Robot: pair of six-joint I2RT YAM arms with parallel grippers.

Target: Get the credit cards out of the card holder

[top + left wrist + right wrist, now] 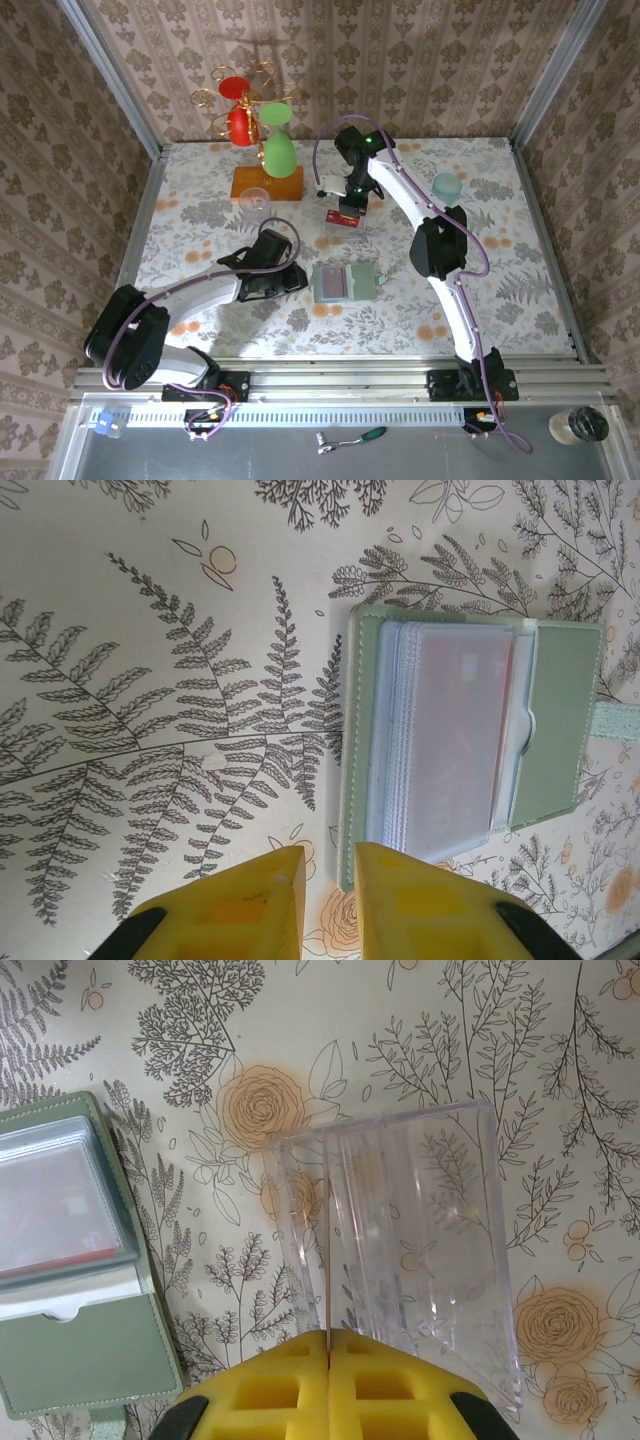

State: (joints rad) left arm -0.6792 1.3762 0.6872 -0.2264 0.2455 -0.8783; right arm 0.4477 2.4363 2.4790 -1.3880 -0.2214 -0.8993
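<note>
The right tool [328,1342] has its yellow fingers pressed together on a red card [343,217]. The wrist camera sees the card edge-on, as a thin line running straight out from the fingertips. Just beyond and beneath that edge lies the clear tray [420,1250]. Its channels run the same way as the card, so the card's long edge looks lined up with a slot, and lowering it there is probably the move in hand. The card holder [345,283] lies open on the surface [560,1060], apart from this tool and toward the arm bases, with a reddish card [465,730] showing through its clear sleeves. The left tool [330,858] is much the nearer of the two to the holder. Its fingers stand a narrow gap apart and grip nothing, just beside the holder's near left corner; whether one finger touches the edge I cannot tell. Opened flat, the holder stretches rightward, away from the left tool.
</note>
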